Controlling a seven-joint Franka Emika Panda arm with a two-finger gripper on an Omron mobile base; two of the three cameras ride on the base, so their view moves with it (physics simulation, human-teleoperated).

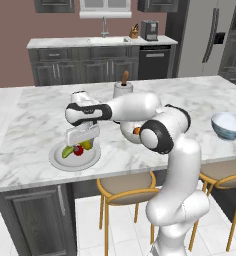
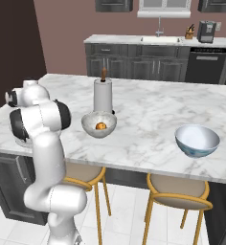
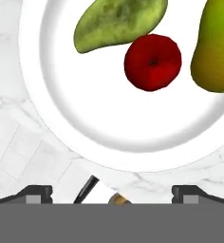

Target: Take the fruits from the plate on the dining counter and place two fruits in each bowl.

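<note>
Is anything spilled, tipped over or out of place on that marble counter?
Nothing stands out. Three fruits lie on the plate, an orange-brown fruit sits in the speckled bowl, and the blue bowl stands upright. The open hand hangs over the plate.

Both base views are looking forward and down across the dining counter (image 1: 35, 165) from behind the arm, the left one taking in the plate (image 1: 58, 161), the right one sitting further along toward the blue bowl (image 2: 197, 140). They are sharing the counter, that bowl and the sink wall behind. The hand view is hanging close above the plate, looking straight down.
</note>
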